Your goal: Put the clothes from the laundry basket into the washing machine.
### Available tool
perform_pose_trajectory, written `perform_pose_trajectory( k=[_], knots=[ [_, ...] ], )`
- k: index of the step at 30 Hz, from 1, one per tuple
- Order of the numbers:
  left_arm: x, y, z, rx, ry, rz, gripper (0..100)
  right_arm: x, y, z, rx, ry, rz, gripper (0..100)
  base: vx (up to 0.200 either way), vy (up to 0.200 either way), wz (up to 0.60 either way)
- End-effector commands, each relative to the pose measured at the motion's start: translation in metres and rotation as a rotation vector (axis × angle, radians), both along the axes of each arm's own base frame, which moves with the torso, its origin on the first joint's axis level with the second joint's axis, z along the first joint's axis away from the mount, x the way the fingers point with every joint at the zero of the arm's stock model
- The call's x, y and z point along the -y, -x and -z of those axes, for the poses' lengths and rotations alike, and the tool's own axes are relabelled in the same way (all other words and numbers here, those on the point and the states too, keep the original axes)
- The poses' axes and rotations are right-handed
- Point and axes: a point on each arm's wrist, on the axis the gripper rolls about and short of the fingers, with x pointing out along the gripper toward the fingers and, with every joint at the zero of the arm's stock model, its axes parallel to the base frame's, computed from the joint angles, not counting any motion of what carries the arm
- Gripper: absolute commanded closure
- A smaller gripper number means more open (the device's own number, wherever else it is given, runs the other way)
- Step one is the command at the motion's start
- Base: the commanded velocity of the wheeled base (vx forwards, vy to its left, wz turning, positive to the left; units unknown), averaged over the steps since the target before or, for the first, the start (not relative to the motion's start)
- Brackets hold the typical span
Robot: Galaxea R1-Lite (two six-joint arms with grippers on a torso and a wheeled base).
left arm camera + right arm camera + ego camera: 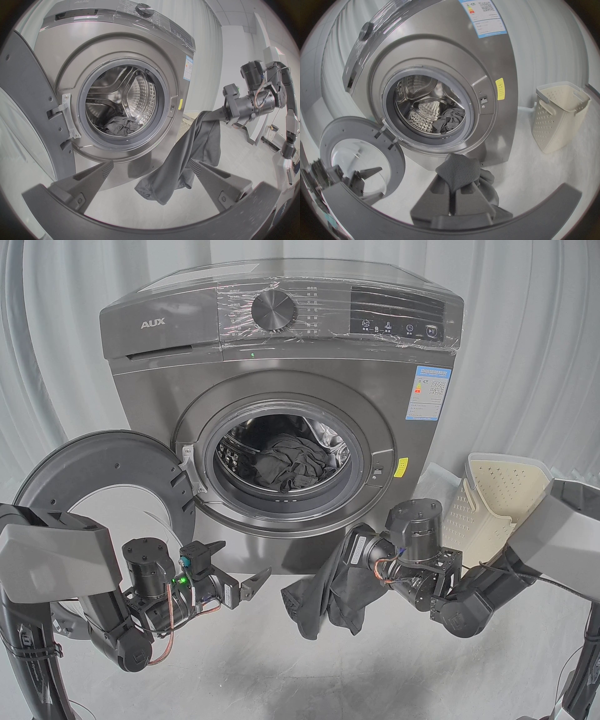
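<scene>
Far left, the washing machine's round door stands swung wide, a dark grey ring around a clear pane. In front of it the left end effector hangs low, its two wedge-shaped fingers spread with nothing between them. The washing machine is brushed grey metal, and its control strip and round dial are wrapped in crinkled clear film. The left wrist view makes the drum plain: shiny ribbed, perforated steel, with a crumpled dark garment lying at its bottom. In front of the machine, below the opening, a second dark grey garment hangs limp above the white floor. The right end effector pinches it at the top, and the right wrist view shows those fingers pressed together on the cloth. On the machine's right front sit a blue-and-white label and a small yellow sticker. Right of the machine stands the cream plastic laundry basket, its walls dotted with holes. It seems to lean, and I cannot tell what it holds.
</scene>
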Motion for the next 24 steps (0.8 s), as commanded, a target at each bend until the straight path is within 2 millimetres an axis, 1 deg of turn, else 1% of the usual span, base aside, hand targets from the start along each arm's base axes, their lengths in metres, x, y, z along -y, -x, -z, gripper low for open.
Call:
perform_pose_trajectory(
  k=[1,3,5,8,9,11,12,13,19,21,24],
  knots=[
    [0.001,0.0,0.001,-0.001,-0.001,0.002,0,-0.002,0.013,-0.026,0.023,-0.067,-0.018,100,0.0,0.0,0.0],
    [0.001,0.001,0.001,-0.004,-0.002,0.003,0,-0.014,0.023,-0.034,0.023,-0.109,-0.068,100,0.0,0.0,0.0],
    [0.001,0.002,0.001,-0.004,-0.002,0.008,0,-0.021,0.031,-0.046,0.018,-0.164,-0.109,100,0.0,0.0,0.0],
    [0.001,0.002,0.002,-0.007,-0.003,0.009,0,-0.025,0.041,-0.066,-0.003,-0.259,-0.152,100,0.0,0.0,0.0],
    [0.001,0.002,0.002,-0.007,-0.003,0.009,0,-0.026,0.043,-0.069,-0.01,-0.275,-0.161,100,0.0,0.0,0.0],
    [0.001,0.002,0.002,-0.008,-0.003,0.011,0,-0.028,0.05,-0.085,-0.025,-0.351,-0.194,100,0.0,0.0,0.0],
    [0.001,0.002,0.002,-0.008,-0.003,0.011,0,-0.027,0.051,-0.086,-0.026,-0.355,-0.195,100,0.0,0.0,0.0],
    [0.002,0.002,0.003,-0.01,-0.004,0.012,0,-0.027,0.051,-0.092,-0.022,-0.387,-0.199,100,0.0,0.0,0.0],
    [0.005,0.005,0.005,-0.018,-0.007,0.025,0,-0.031,0.046,-0.108,0.056,-0.461,-0.206,100,0.0,0.0,0.0],
    [0.006,0.008,0.006,-0.027,-0.011,0.035,0,-0.033,0.044,-0.111,0.074,-0.476,-0.208,100,0.0,0.0,0.0],
    [0.009,0.014,0.009,-0.044,-0.017,0.067,0,-0.038,0.039,-0.102,0.063,-0.465,-0.196,100,0.0,0.0,0.0]
  ],
)
